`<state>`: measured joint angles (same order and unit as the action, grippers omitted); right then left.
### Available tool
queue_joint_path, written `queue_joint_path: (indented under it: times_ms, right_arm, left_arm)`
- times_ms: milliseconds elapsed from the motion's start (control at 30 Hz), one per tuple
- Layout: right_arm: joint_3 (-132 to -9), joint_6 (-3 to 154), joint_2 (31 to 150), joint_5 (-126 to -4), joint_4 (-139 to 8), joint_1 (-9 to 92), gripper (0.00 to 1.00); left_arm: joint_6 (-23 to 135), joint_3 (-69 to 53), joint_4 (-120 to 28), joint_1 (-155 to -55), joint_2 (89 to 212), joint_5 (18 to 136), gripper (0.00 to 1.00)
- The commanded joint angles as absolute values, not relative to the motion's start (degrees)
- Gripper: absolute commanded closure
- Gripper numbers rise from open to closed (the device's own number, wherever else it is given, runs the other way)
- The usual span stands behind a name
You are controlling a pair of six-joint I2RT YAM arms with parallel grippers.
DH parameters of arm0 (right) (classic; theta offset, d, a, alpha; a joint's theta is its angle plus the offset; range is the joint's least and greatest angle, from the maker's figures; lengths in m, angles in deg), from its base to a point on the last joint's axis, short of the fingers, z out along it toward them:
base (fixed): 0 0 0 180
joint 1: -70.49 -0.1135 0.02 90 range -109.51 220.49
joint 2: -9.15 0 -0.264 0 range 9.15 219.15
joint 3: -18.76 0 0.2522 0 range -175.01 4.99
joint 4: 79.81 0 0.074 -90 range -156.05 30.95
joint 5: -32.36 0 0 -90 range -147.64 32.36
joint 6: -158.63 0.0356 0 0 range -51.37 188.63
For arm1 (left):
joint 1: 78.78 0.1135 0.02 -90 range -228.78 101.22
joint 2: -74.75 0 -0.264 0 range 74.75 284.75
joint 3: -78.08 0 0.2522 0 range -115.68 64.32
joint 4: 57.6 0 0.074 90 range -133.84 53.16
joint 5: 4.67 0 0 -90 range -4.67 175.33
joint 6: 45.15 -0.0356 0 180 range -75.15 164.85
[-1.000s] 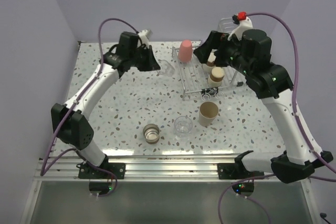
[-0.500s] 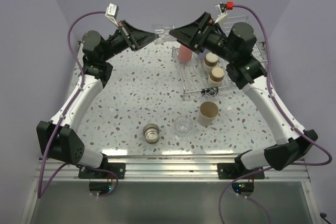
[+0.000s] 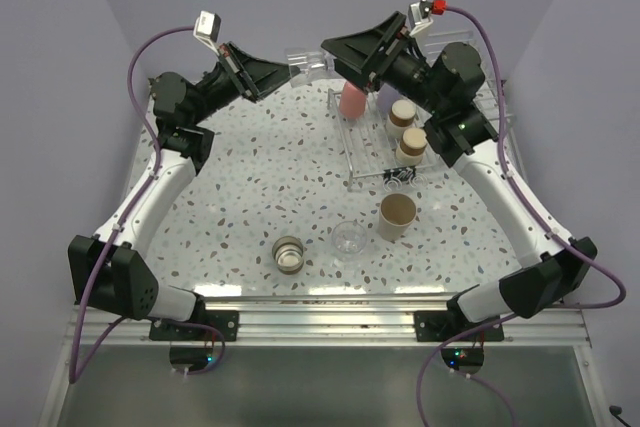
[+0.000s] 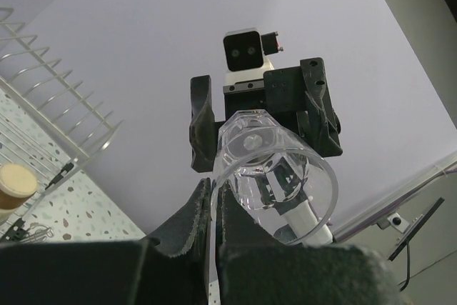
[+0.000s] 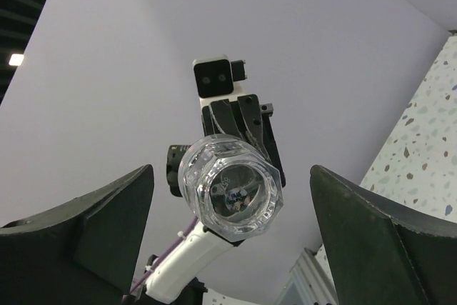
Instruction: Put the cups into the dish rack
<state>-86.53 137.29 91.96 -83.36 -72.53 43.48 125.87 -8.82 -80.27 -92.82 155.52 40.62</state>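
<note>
Below both pairs of fingers, the white wire dish rack (image 3: 362, 155) held a coral-red cup (image 3: 352, 99) and two brownish cups (image 3: 403, 113) (image 3: 411, 144). The left fingers (image 4: 184, 221) were clamped on a clear faceted tumbler (image 4: 275, 176), its base facing the right fingers (image 5: 378, 237), which were spread wide apart.

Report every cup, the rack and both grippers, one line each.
rack: on table, partly loaded
left gripper: shut on held clear cup, raised
held clear cup: airborne, tilted sideways
right gripper: open, facing that cup's base
coral cup: inverted in rack
far brown cup: standing in rack
near brown cup: standing in rack
lavender cup: in rack, partly hidden
beige cup: upright on table
loose clear cup: upright on table
metallic cup: upright on table
</note>
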Motion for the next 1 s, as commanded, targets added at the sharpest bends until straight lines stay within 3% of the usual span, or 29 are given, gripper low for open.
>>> queue_joint_path:
  times_ms: [0,200,433,467,500,700,733,900,967]
  right_arm:
    - [-87.46,139.47,92.56,-84.98,-76.78,43.24,0.07]
    - [-88.17,139.21,93.09,-85.85,-76.43,42.89,0.13]
    - [-90.28,137.98,94.23,-87.61,-74.85,42.36,0.33]
    - [-90.45,137.89,94.32,-87.61,-74.67,42.45,0.39]
    - [-90.54,137.89,94.32,-87.87,-74.75,42.36,0.54]
    - [-90.8,137.45,94.67,-87.26,-73.36,42.45,0.97]
    - [-90.89,137.19,94.67,-86.65,-72.74,42.36,1.0]
    - [-93.26,134.64,95.28,-86.47,-68.88,42.8,1.0]
    - [-94.14,132.97,95.28,-85.86,-67.38,43.76,1.0]
  left_arm:
    - [127.03,-9.15,-84.45,-92.93,154.73,41.29,1.0]
    - [126.77,-9.33,-84.62,-93.37,155.61,42.34,1.0]
    - [125.27,-8.98,-82.95,-95.04,155.78,45.24,1.0]
    - [125.19,-8.89,-82.78,-95.39,155.79,45.94,1.0]
    - [125.19,-8.63,-82.26,-95.56,155.79,46.39,1.0]
    - [124.49,-8.36,-79.98,-95.83,155.87,46.57,1.0]
    - [124.22,-8.19,-79.36,-95.57,155.53,46.39,0.97]
    - [124.13,-3.11,-79.44,-94.16,153.24,45.07,0.66]
    - [124.22,-1.08,-79.35,-92.5,152.27,43.85,0.58]
